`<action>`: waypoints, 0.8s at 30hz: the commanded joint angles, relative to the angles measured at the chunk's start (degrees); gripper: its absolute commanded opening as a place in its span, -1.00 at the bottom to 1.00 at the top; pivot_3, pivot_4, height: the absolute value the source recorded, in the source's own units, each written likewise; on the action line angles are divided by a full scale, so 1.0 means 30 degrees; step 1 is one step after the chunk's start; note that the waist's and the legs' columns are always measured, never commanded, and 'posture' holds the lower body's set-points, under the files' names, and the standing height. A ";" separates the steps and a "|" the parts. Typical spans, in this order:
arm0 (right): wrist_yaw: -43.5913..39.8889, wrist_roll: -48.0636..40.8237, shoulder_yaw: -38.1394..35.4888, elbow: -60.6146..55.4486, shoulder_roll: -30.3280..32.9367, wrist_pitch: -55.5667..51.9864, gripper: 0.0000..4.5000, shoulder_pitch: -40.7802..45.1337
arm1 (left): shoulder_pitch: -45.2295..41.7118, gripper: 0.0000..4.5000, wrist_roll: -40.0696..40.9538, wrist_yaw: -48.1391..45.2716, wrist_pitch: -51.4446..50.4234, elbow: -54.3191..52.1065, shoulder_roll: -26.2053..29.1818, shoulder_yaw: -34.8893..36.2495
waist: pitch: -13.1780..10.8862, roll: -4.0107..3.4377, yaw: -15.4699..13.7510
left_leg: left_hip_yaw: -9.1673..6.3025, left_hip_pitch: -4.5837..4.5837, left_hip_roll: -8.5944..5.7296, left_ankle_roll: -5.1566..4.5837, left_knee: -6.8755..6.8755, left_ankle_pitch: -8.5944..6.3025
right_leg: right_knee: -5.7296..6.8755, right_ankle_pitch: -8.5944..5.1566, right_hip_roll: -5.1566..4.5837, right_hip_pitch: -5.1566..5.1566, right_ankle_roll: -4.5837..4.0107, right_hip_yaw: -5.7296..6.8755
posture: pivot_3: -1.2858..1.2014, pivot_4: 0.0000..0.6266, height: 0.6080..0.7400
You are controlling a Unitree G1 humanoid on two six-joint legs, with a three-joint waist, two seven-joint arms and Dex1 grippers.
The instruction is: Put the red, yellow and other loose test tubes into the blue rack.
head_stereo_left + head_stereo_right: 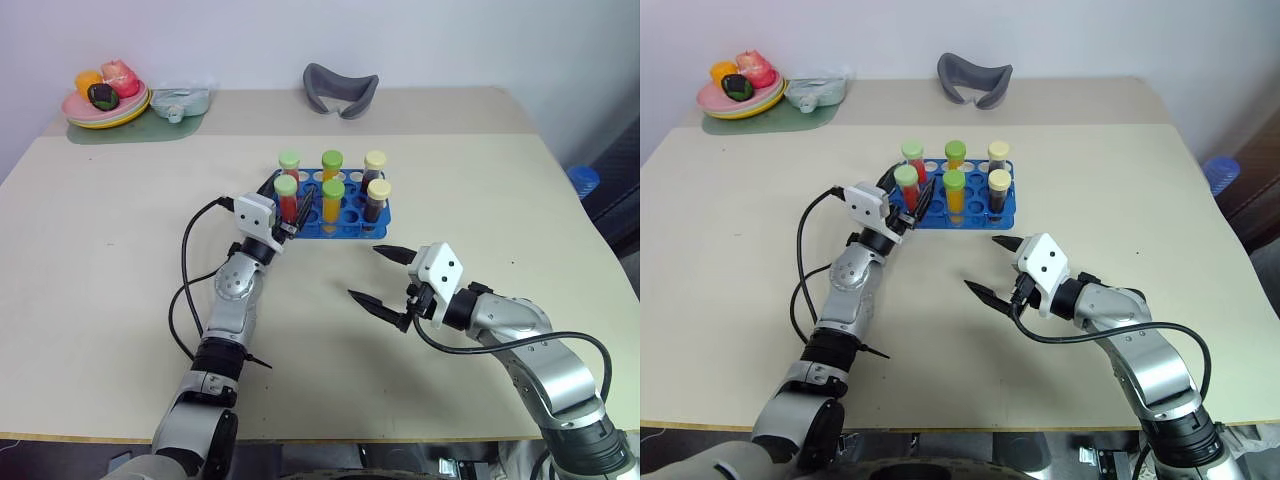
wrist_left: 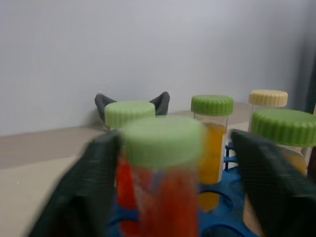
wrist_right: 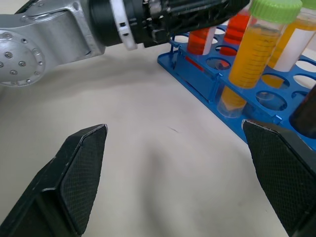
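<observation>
The blue rack [image 1: 343,230] stands mid-table with several capped test tubes upright in its holes: red ones at its left, yellow-orange [image 1: 333,199] in the middle, dark ones [image 1: 378,199] at its right. My left gripper [image 1: 291,213] is open at the rack's front-left corner. Its fingers [image 2: 84,192] flank the red tube with the light-green cap [image 1: 286,197], which stands in its hole, with a gap on each side in the left wrist view. My right gripper [image 1: 363,272] is open and empty above the bare table, just in front of the rack's right end.
A plate of toy food [image 1: 105,105] on a green mat and a clear container [image 1: 180,100] sit at the far left corner. A grey curved object [image 1: 341,88] lies at the far edge. A black cable loops from my left forearm over the table.
</observation>
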State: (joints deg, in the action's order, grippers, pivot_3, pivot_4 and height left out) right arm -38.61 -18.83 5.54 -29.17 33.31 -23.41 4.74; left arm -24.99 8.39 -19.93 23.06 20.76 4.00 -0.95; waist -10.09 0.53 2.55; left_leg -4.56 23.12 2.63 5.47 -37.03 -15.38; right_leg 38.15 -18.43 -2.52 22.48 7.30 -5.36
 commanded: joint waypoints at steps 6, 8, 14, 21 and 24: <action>-0.0383 -0.0428 -0.0744 -0.1311 0.0524 -0.0074 1.00 -0.0104 | 0.4356 0.97 0.2926 -0.2215 -0.4186 -0.7930 0.2497 0.0486 | 0.0002 -0.0005 -0.0002 | -0.0008 -0.0003 0.0004 -0.0010 0.0003 -0.0006 | 0.0004 0.0000 -0.0001 -0.0002 0.0000 -0.0001 | 0.03 -0.52 1.00; -0.0822 -0.0691 -0.1416 -0.1209 0.1120 -0.0071 1.00 -0.0293 | 0.6035 0.97 0.4225 -0.2614 -0.6058 -1.0715 0.3831 0.1098 | 0.0002 -0.0005 -0.0022 | -0.0006 -0.0006 0.0006 -0.0015 0.0003 -0.0009 | 0.0006 -0.0001 -0.0003 -0.0008 -0.0001 -0.0001 | 0.03 -0.52 1.00; -0.1841 -0.1461 -0.4671 0.0138 0.2969 -0.0076 1.00 -0.1118 | 1.0128 0.97 0.6332 -0.3786 -0.9860 -1.4204 0.8738 0.5373 | 0.0001 -0.0005 -0.0016 | -0.0006 -0.0057 0.0013 -0.0060 0.0012 -0.0034 | -0.0002 -0.0004 0.0000 -0.0060 -0.0005 0.0000 | 0.03 -0.52 1.00; -0.2468 -0.1634 -0.6946 0.2523 0.3650 0.0411 1.00 -0.1104 | 1.2882 0.97 0.6532 -0.5552 -0.9740 -1.3055 1.0518 0.8551 | -0.0001 -0.0003 -0.0004 | 0.0018 -0.0115 0.0014 -0.0078 0.0028 -0.0047 | -0.0022 -0.0011 0.0003 -0.0114 -0.0009 -0.0008 | 0.03 -0.52 1.00; -0.2728 -0.1551 -0.7177 0.3282 0.3731 0.0710 1.00 -0.0872 | 1.3250 0.97 0.6640 -0.6148 -0.9764 -1.2810 1.0689 0.9089 | -0.0001 -0.0004 -0.0008 | 0.0028 -0.0120 0.0015 -0.0082 0.0032 -0.0049 | -0.0022 -0.0011 0.0004 -0.0112 -0.0009 -0.0019 | 0.03 -0.52 1.00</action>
State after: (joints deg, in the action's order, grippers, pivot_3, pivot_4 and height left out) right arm -46.32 -22.82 -14.34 -19.21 43.77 -22.76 1.13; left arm 14.78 27.45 -37.35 -7.20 -16.75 35.42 24.26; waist -10.09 0.52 2.52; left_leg -4.47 22.76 2.68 5.22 -36.93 -15.53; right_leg 38.09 -18.46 -2.51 22.14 7.28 -5.41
